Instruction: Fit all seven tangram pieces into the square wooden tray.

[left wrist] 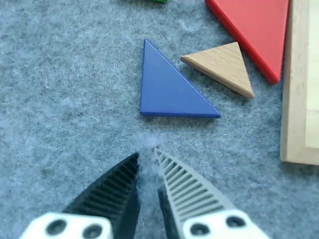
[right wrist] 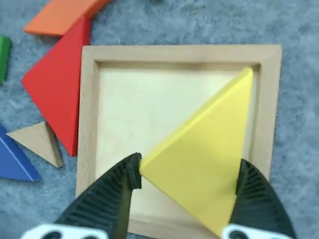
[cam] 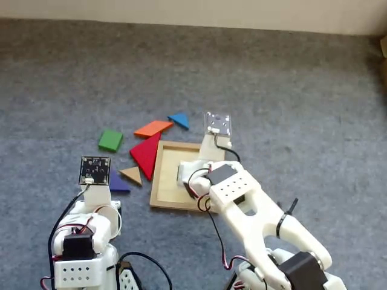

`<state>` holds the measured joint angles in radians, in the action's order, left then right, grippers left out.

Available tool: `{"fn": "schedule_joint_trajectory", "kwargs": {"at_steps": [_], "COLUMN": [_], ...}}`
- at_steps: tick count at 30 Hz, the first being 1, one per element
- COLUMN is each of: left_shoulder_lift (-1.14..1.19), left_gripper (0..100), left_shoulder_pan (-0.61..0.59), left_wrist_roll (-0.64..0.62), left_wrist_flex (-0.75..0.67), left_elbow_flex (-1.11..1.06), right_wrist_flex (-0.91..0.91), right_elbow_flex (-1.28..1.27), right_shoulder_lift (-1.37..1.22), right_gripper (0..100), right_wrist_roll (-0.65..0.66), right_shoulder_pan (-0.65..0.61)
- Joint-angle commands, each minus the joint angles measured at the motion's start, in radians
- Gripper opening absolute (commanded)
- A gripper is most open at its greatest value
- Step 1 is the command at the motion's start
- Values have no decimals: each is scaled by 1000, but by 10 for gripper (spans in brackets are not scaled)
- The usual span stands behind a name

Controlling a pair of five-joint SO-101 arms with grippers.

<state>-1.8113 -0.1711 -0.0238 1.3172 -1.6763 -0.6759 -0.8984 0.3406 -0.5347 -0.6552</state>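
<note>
The square wooden tray [right wrist: 87, 124] lies under my right gripper [right wrist: 188, 172], which is shut on a large yellow triangle [right wrist: 204, 149]. That triangle hangs over the tray's floor with its far tip at an inner corner. Outside the tray rim are a large red triangle [right wrist: 55, 84], a small wooden triangle [right wrist: 37, 139] and a dark blue triangle [right wrist: 12, 159]. My left gripper [left wrist: 147, 157] is shut and holds nothing, just short of the dark blue triangle [left wrist: 167, 87]. The wooden triangle [left wrist: 222, 64] and red triangle [left wrist: 254, 25] lie beyond it, beside the tray [left wrist: 299, 99].
On the grey carpet past the tray [cam: 162, 181] lie a green square [cam: 110, 140], an orange parallelogram [cam: 153, 128] and a small blue triangle [cam: 179, 120]. The right arm [cam: 242, 199] covers part of the tray. Open carpet stretches to the far and right sides.
</note>
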Motion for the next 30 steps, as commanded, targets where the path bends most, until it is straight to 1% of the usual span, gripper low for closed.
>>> {"fn": "schedule_joint_trajectory", "kwargs": {"at_steps": [1, 9, 10, 12, 16, 18, 22, 27, 29, 30], "left_shoulder_lift": [-10, -10, -10, -10, -10, -10, -10, -10, -10, -10], "left_gripper": [21, 21, 21, 21, 21, 21, 21, 21, 21, 21], "left_shoulder_pan": [-15, -15, -15, -15, -15, -15, -15, -15, -15, -15], "left_wrist_roll": [5, 5, 5, 5, 5, 5, 5, 5, 5, 5], "left_wrist_flex": [6, 6, 6, 6, 6, 6, 6, 6, 6, 6], "left_elbow_flex": [-19, -19, -19, -19, -19, -19, -19, -19, -19, -19], "right_wrist_flex": [21, 21, 21, 21, 16, 16, 16, 15, 15, 15], "right_elbow_flex": [-2, -18, -18, -18, -18, -18, -13, -10, -10, -10], "right_shoulder_lift": [44, 44, 44, 44, 45, 51, 54, 54, 54, 54], "right_gripper": [210, 216, 228, 284, 447, 491, 493, 489, 445, 402], "right_wrist_roll": [71, 77, 77, 77, 77, 77, 87, 232, 265, 287], "right_shoulder_pan": [16, 19, 28, 47, 58, 56, 58, 51, 42, 41]}}
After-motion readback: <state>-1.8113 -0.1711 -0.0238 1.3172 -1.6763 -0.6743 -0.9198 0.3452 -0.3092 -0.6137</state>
